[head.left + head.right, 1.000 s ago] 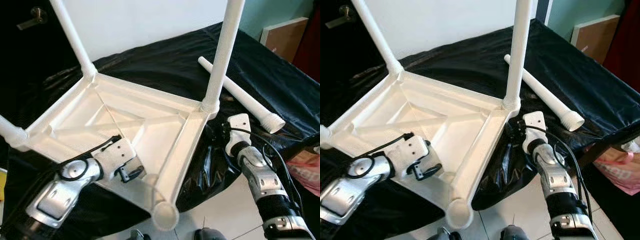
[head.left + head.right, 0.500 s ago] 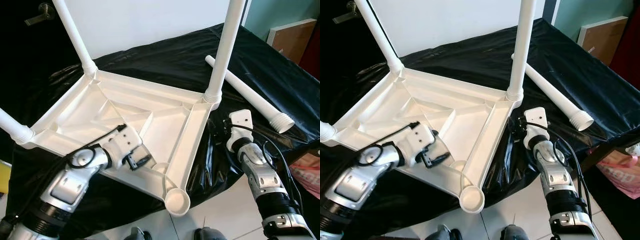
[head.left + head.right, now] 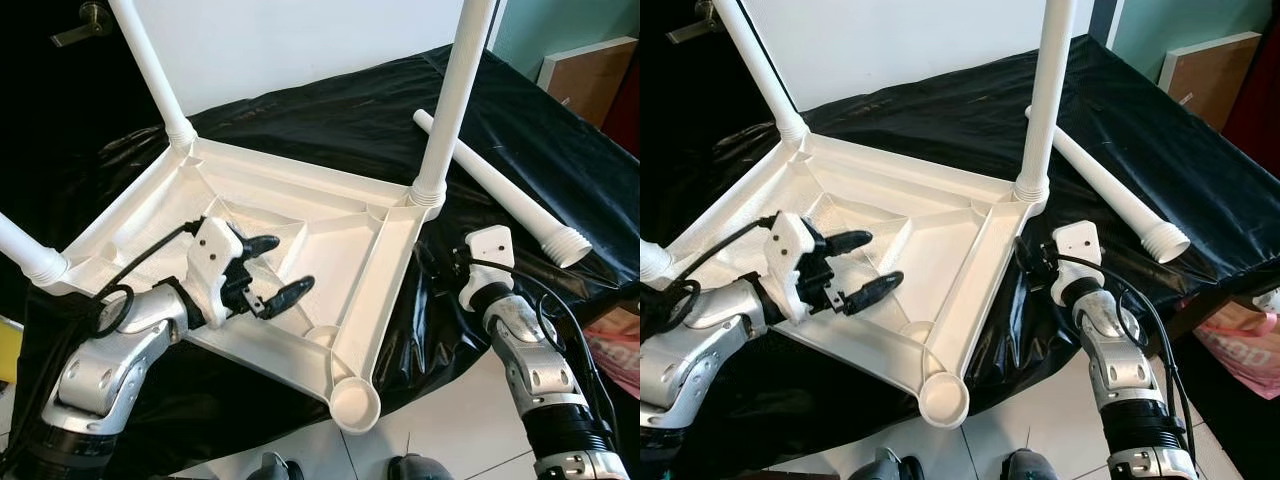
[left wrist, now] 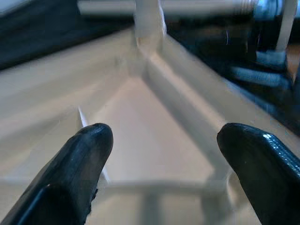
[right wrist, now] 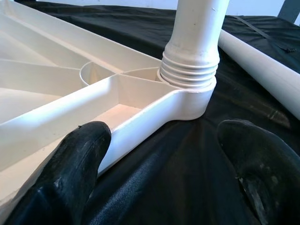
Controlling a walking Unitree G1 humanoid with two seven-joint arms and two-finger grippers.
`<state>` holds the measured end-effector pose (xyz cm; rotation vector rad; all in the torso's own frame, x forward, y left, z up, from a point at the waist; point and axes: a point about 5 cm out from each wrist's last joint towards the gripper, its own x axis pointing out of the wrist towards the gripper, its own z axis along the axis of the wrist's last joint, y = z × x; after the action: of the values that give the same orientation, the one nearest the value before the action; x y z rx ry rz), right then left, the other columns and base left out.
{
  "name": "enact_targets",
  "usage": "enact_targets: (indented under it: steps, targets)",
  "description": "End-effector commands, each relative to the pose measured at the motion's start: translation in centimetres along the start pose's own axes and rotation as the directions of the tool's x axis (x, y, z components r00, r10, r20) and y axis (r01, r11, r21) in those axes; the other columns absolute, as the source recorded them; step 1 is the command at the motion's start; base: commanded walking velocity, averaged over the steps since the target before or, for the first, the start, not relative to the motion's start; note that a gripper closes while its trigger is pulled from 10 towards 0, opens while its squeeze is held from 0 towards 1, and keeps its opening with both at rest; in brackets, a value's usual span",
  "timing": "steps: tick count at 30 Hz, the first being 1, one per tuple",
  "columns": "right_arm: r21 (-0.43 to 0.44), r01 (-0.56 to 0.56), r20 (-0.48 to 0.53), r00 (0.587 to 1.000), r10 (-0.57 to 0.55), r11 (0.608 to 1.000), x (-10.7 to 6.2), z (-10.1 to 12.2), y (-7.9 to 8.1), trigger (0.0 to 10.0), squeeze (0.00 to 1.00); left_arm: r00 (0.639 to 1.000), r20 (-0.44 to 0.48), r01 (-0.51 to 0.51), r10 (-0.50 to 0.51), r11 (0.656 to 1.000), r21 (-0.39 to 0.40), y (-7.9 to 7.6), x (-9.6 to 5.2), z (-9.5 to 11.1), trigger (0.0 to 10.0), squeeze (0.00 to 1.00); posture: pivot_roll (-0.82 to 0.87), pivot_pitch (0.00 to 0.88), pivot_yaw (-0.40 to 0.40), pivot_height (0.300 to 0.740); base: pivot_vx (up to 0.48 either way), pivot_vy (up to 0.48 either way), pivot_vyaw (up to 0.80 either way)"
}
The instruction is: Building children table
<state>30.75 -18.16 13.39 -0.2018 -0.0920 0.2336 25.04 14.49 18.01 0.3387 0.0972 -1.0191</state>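
A white plastic table top (image 3: pixel 250 215) lies upside down on a black-covered surface. Three white legs stand screwed into its corners; the far right one (image 3: pixel 450 100) rises beside my right arm. The near corner socket (image 3: pixel 355 405) holds no leg. A loose fourth leg (image 3: pixel 495 190) lies on the black cover to the right. My left gripper (image 3: pixel 295 262) hovers open above the ribbed underside, nothing between its fingers (image 4: pixel 84 154). My right gripper (image 5: pixel 164 154) is open, low beside the table's right rim, facing the base of the far right leg (image 5: pixel 192 61).
The black cover (image 3: pixel 330 120) hangs over the front edge above white floor tiles (image 3: pixel 460 420). A brown board (image 3: pixel 590 65) leans at the back right. A pink bag (image 3: pixel 618 340) sits on the floor at the right. A door handle (image 3: pixel 80 25) shows at the top left.
My left gripper has lifted off the near rib of the table top, turned and opened. The right gripper has stayed beside the rim. The view shifted a little early on.
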Motion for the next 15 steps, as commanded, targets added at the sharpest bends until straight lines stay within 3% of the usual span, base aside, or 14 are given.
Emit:
enact_targets:
  steps: [1, 5, 9, 10, 12, 13, 15]
  targets:
    - [-0.001, -0.014, 0.017, 1.000, 0.014, 1.000, 0.1, 0.3, 0.2, 10.0, 0.00, 0.983, -0.069, 0.171, -0.169, 0.985, 0.015, -1.1, -0.1, -1.1, 10.0, 0.00, -0.08, 0.118, 0.066, 0.740, 0.000, 0.000, 0.00]
    - [-0.010, -0.022, 0.023, 0.999, 0.022, 1.000, 0.1, 0.7, 0.1, 10.0, 0.00, 0.966, -0.163, 0.206, -0.200, 0.978, 0.024, -1.8, -0.3, -2.5, 10.0, 0.00, -0.08, 0.119, 0.059, 0.740, 0.000, 0.000, 0.00]
    - [-0.011, -0.024, 0.023, 0.999, 0.024, 1.000, 0.1, 0.7, 0.1, 10.0, 0.00, 0.965, -0.173, 0.204, -0.198, 0.979, 0.019, -1.8, -0.4, -2.6, 10.0, 0.00, -0.08, 0.120, 0.059, 0.740, 0.000, 0.000, 0.00]
    - [-0.014, -0.027, 0.022, 0.999, 0.027, 1.000, 0.0, 0.8, 0.0, 10.0, 0.00, 0.962, -0.186, 0.205, -0.200, 0.979, 0.007, -1.8, -0.7, -2.8, 10.0, 0.40, -0.08, 0.123, 0.057, 0.740, 0.000, 0.000, 0.00]
    - [-0.016, -0.029, 0.022, 0.999, 0.029, 0.999, 0.0, 0.8, 0.0, 10.0, 0.00, 0.960, -0.194, 0.207, -0.203, 0.978, -0.001, -1.7, -0.9, -2.9, 10.0, 0.40, -0.08, 0.123, 0.057, 0.740, 0.000, 0.000, 0.00]
    - [-0.020, -0.032, 0.023, 0.999, 0.032, 0.999, -0.1, 0.9, 0.0, 10.0, 0.00, 0.957, -0.206, 0.203, -0.202, 0.979, -0.016, -1.6, -1.0, -3.1, 10.0, 1.00, -0.08, 0.125, 0.057, 0.740, 0.000, 0.000, 0.00]
    - [-0.020, -0.032, 0.023, 0.999, 0.032, 0.999, -0.1, 0.9, 0.0, 10.0, 0.00, 0.957, -0.206, 0.203, -0.202, 0.979, -0.016, -1.6, -1.0, -3.1, 10.0, 1.00, -0.08, 0.125, 0.057, 0.740, 0.000, 0.000, 0.00]
